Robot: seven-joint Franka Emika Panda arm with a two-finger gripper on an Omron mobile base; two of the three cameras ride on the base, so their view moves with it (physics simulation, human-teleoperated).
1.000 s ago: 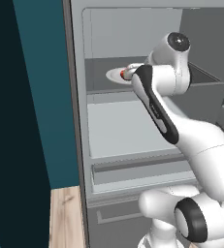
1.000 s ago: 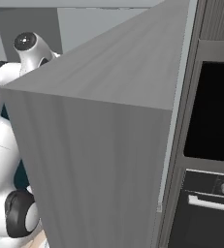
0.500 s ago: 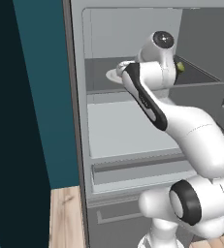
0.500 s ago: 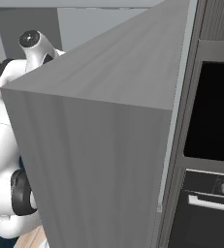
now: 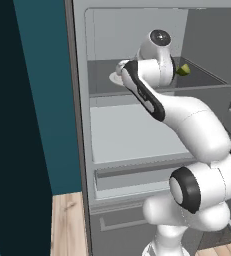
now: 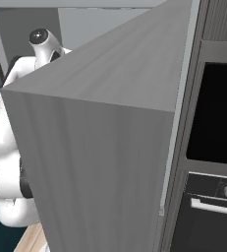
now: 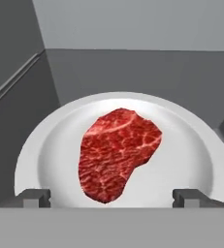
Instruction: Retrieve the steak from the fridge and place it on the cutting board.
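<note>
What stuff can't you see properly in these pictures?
- The steak: in the left base view the arm covers it.
- The plate: left base view, mostly behind the arm.
- Fridge inside: right base view, blocked by the fridge door.
- Small green thing on the shelf: too small to name.

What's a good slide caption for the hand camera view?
Open gripper poised over a red steak lying on a white plate on a fridge shelf.
</note>
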